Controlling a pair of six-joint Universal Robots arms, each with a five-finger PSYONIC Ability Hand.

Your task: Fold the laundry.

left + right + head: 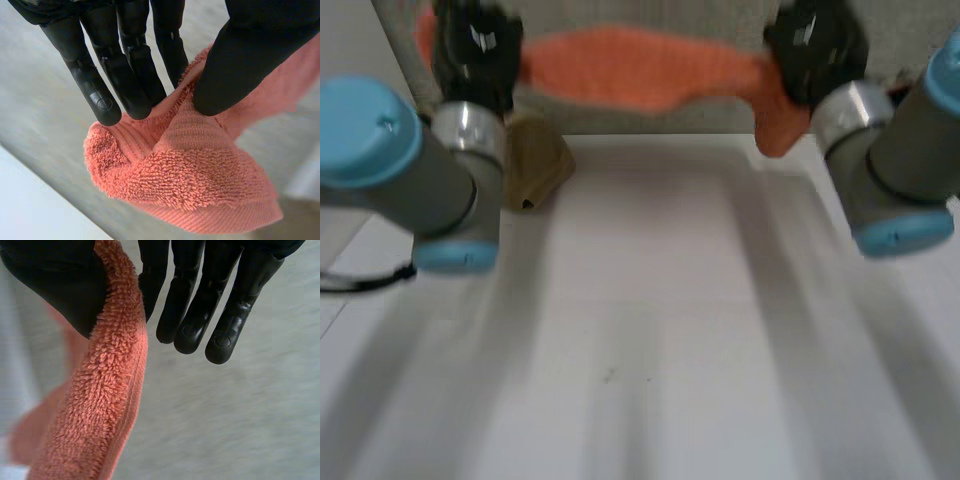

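Observation:
An orange towel (640, 68) hangs stretched between my two hands above the far edge of the white table (650, 330). My left hand (475, 45) holds its left end: in the left wrist view the thumb (240, 65) and fingers (125, 75) pinch the towel's corner (185, 170), which bunches below the fingertips. My right hand (815, 50) holds the right end, and a flap of towel droops beneath it. In the right wrist view the thumb (60, 285) presses the towel's edge (105, 405) against one finger while the other fingers (210, 305) stay straight beside it.
A tan, crumpled cloth (533, 165) lies on the table at the far left, just beside my left forearm (410, 170). A grey wall (720, 20) rises behind the towel. My right forearm (900, 170) reaches in over the table's right side.

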